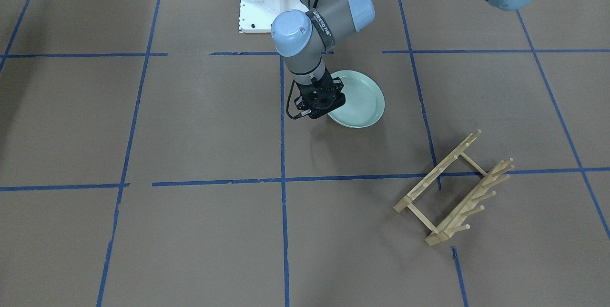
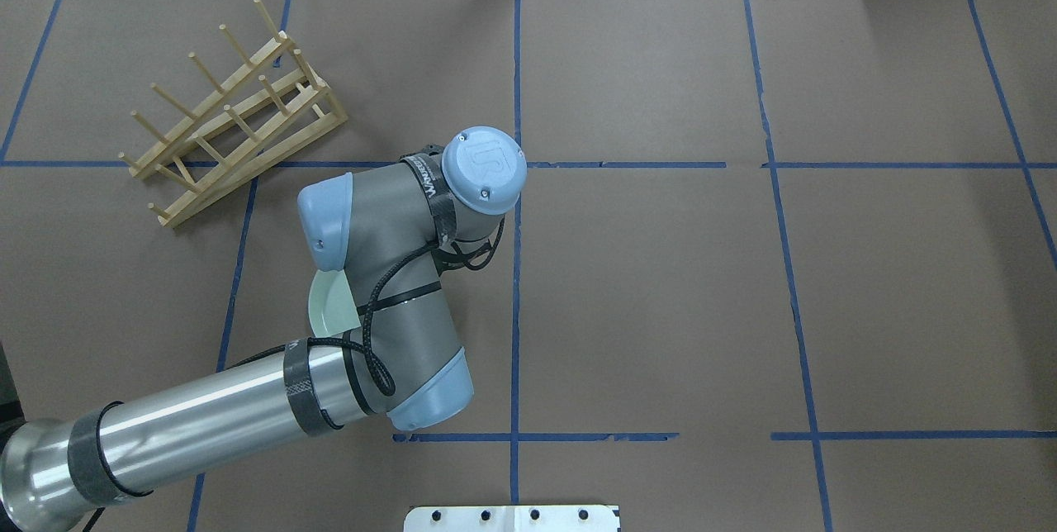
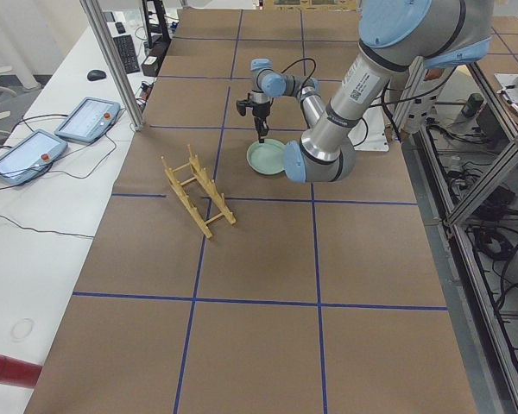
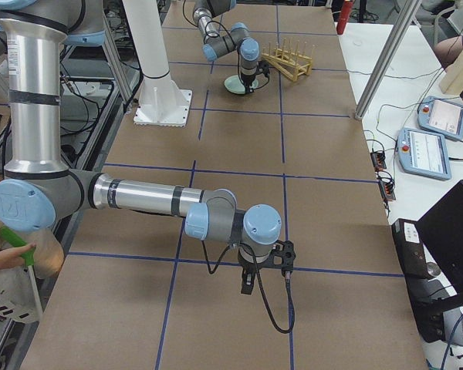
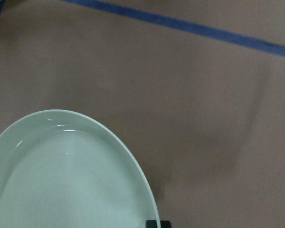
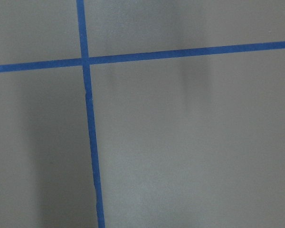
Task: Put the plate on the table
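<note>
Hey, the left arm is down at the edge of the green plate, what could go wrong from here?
1. The left fingers sit at the rim of the plate, and I cannot tell whether they grip it; lifting away while shut could drag or tip the plate.
2. Any hold is at one edge only and the plate looks glossy, so it might slip and clatter onto the table.

On brown matte desk (image 1: 200,121) gridded with blue tape (image 1: 283,154): pale wooden peg dish rack (image 1: 452,190), toward far left corner.
</note>
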Robot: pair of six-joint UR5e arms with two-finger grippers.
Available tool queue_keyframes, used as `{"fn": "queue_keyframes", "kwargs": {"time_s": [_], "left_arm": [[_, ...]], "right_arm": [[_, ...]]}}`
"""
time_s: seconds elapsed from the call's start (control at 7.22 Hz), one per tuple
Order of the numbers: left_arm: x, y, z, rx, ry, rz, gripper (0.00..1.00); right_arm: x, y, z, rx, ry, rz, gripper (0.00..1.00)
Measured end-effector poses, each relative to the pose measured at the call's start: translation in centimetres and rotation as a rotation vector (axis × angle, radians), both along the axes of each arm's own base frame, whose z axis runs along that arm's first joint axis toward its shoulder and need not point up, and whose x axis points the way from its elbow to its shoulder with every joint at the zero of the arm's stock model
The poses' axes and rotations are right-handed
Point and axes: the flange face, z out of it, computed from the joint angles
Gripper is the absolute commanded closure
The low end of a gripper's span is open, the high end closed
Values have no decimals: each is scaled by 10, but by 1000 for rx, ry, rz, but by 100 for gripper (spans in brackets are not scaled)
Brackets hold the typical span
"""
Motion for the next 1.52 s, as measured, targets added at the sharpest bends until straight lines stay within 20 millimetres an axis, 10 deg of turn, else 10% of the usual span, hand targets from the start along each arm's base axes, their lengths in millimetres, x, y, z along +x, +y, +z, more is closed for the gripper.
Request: {"fn": "queue_keyframes", "kwargs": {"time_s": [0.28,0.69,1.11,1.52], "left_arm": [[-21,-12,-15,30,33,-7,0],[-217,-148,-25,205,119,-21,0],[-464,-213,135,358,164,190,0],[-624,-159,317,390,120,373,0]], "right_arm": [[0,0,0,0,0,0,0],[0,0,0,0,0,0,0],[0,0,1,-1,0,0,0],[0,0,1,-2,0,0,0]]}}
